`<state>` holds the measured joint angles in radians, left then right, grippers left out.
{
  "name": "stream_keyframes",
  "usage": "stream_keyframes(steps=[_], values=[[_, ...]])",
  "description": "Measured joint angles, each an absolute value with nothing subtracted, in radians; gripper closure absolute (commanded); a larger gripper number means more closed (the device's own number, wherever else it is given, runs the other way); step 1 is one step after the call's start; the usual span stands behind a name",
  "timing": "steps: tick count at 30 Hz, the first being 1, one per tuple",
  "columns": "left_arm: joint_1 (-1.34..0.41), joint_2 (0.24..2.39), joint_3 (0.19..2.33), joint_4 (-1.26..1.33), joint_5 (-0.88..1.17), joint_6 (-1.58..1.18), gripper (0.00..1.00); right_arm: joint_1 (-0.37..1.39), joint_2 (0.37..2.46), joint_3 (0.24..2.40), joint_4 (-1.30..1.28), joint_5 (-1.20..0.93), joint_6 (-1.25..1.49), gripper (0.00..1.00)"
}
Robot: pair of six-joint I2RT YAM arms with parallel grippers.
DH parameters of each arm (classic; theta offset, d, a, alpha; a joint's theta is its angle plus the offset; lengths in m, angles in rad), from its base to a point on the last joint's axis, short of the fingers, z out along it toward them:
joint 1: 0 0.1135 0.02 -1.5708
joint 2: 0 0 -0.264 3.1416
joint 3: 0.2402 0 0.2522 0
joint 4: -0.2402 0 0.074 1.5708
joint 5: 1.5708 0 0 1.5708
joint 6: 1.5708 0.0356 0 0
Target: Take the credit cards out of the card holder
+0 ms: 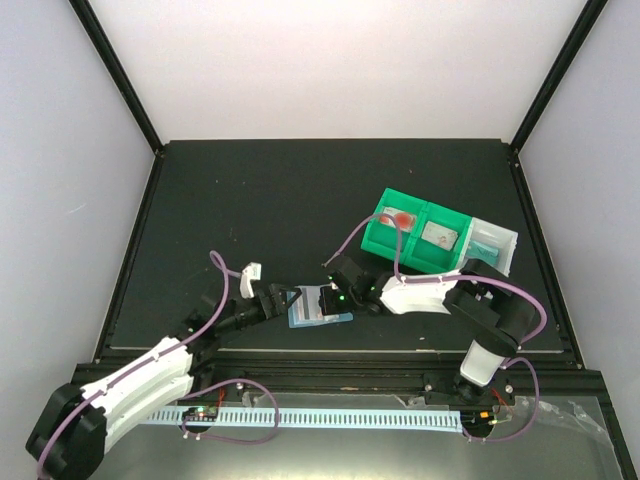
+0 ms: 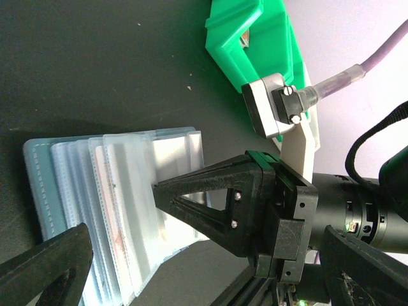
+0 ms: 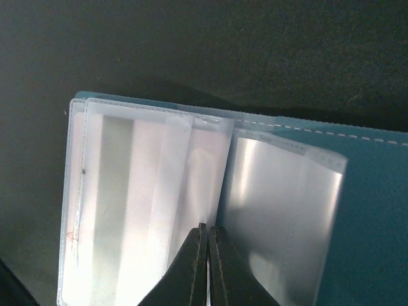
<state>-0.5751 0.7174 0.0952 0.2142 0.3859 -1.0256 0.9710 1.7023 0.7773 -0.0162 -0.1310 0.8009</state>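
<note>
Right arm (image 1: 425, 293) reaches onto the card holder (image 1: 305, 318).

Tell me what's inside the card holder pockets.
Through one clear pocket of the card holder a whitish-pink card shows, with a red mark near its edge. Glare hides whether the other pockets hold cards.

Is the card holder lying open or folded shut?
Open: the card holder lies spread, its clear pockets fanned to both sides of the shut right gripper.
</note>
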Motion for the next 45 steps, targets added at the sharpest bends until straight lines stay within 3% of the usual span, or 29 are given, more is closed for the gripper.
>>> stream_keyframes(steps=[35, 45], values=[[-0.575, 1.134, 0.142, 0.508, 0.488, -1.037, 0.01, 0.971, 1.71, 0.716, 0.135, -0.17, 0.855, 0.98], [-0.575, 1.121, 0.149, 0.527, 0.509, -1.037, 0.01, 0.971, 1.711, 0.7, 0.172, -0.189, 0.87, 0.88]])
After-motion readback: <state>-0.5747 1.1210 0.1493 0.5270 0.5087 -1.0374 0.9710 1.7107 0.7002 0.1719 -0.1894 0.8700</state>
